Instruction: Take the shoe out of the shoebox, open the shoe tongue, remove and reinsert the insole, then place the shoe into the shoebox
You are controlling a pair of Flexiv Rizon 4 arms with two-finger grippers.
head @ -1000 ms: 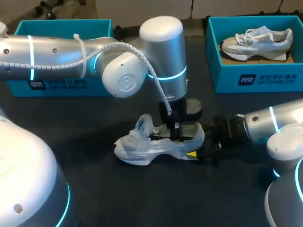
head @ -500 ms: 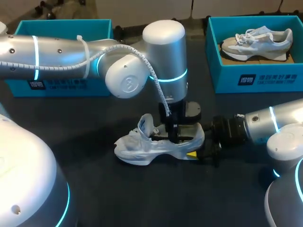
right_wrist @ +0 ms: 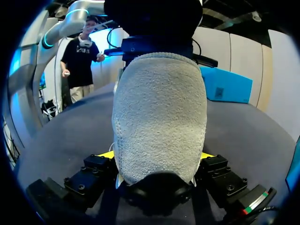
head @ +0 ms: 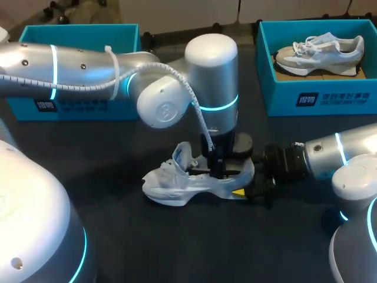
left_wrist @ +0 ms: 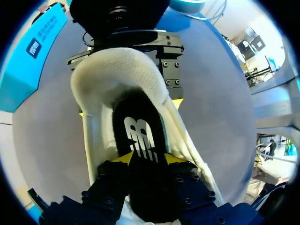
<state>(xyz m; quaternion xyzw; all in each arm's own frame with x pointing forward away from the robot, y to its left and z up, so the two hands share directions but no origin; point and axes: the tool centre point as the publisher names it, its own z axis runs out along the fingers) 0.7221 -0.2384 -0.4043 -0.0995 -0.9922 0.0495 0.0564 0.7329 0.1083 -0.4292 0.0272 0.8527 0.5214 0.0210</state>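
shoe (head: 177,180): sat on its sole on the table (head: 147,236), heel between the right gripper's fingers.
right gripper (right_wrist: 157,155): clamped on the shoe's heel from both sides.
left gripper (left_wrist: 150,158): down in the shoe's opening, fingertips pinching the black insole (left_wrist: 138,122).
tongue (head: 180,155): raised, just beside the left gripper.

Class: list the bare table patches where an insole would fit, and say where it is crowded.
Bare: the table in front of the white shoe, and the patch between its toe and the left shoebox. Crowded: the heel, where the right end effector clamps the shoe and the left end effector pinches the insole.
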